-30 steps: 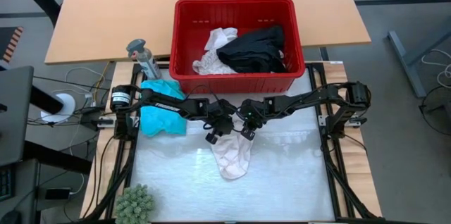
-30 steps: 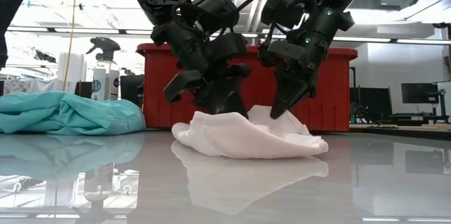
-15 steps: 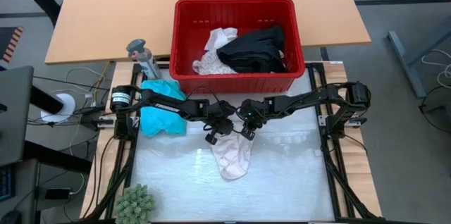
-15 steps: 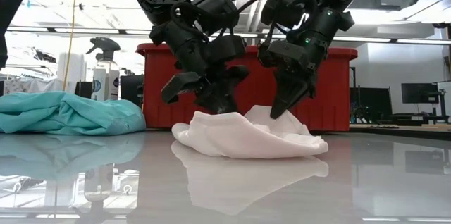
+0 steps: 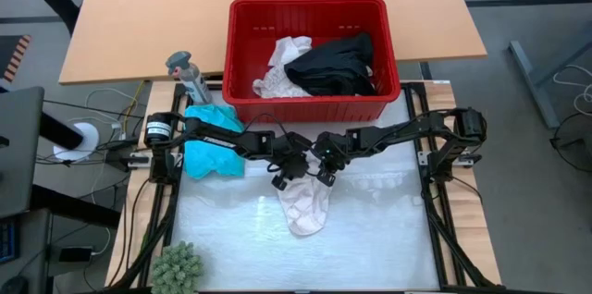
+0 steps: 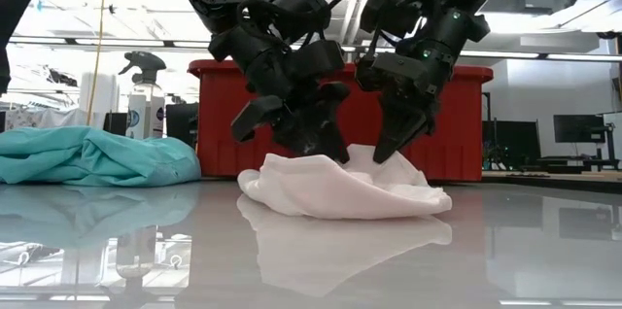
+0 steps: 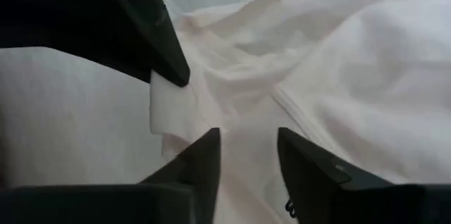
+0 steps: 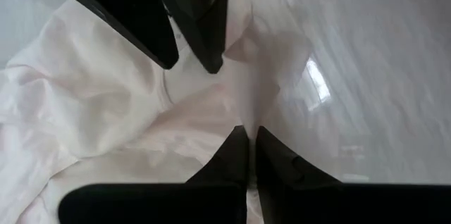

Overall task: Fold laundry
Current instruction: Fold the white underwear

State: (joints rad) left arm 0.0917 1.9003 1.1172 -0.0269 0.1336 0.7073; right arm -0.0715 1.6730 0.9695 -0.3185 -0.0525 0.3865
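Moved since earlier: left gripper (image 6: 292,139) has barely shifted in the low view, still over the cream garment's top edge; the right gripper and all cloth lie as they did.
Teal garment (image 5: 211,141): crumpled at left centre of the high view, apart from the work, probably parked as another item in the job. Count: one.
Left gripper, state: fingers spread apart with cloth lying in the gap, per the left wrist view; released, apparently lining up a pinch on the edge.
Cream garment (image 5: 306,203): flat-ish heap at the centre of the high view, just below both grippers; this looks like the piece being folded now. Count: one on the table.
Right gripper (image 6: 394,144): at the garment's upper edge, beside the left one; fingers nearly together in the right wrist view, clenched, though whether cloth is pinched I cannot tell.
Basket (image 5: 240,54): red, upper centre of the high view, holding the waiting laundry. Count: one.
White garment (image 5: 282,67): in the basket's left half. Count: at least one.
Black garment (image 5: 333,63): in the basket's right half, partly over the white. Count: one.
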